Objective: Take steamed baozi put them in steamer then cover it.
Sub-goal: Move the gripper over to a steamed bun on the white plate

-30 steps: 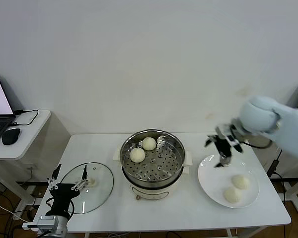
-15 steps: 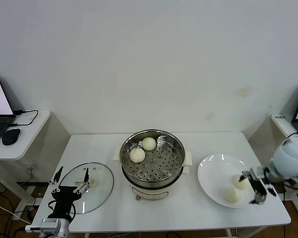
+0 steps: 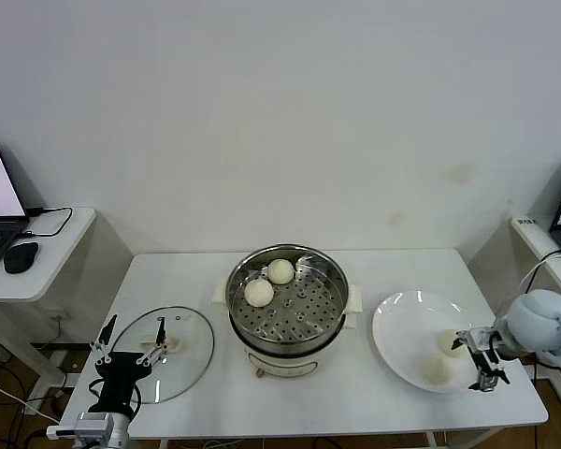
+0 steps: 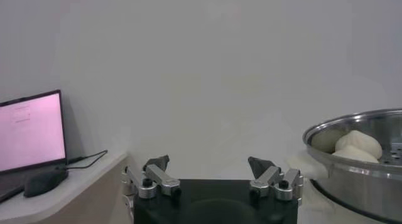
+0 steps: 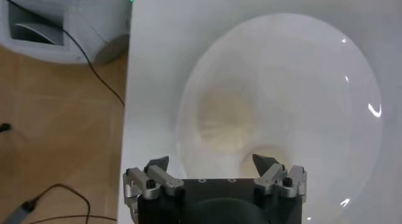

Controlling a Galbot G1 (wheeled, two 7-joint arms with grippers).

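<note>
R gripper (image 3: 483,358): fingers apart, nothing held; low at the plate's right edge, just beside the two buns left on it. In wrist view (image 5: 215,170) jaws wide, one bun framed just ahead of the gap.
Buns on plate: 2 baozi, one (image 3: 452,342) nearer the back, one (image 3: 437,369) nearer the front edge, close together, maybe touching. In wrist view only one clearly seen (image 5: 224,122); second a faint patch near the fingers, can't be sure.
Plate (image 3: 404,323): flat white, on table right of steamer, well apart from it.
Step in hand (judged): 3rd pick. Best to centre the gap on one bun only, pref the back one as it sits closest to the jaws; come down so fingers straddle its widest part, not the top.
Grip: soft dough, so close gently, enough to lift w/o denting. Watch neighbour bun, could get nudged or pinched.
Steamer (image 3: 287,301): centre of table, 2 buns already on tray at back-left (image 3: 269,282); free space front and right, place there.
Cover (image 3: 168,342): glass lid flat on table, left of steamer, not yet needed.
L gripper (image 3: 129,343): parked over the lid's near-left edge, fingers spread, empty; same in its wrist view (image 4: 210,175).
</note>
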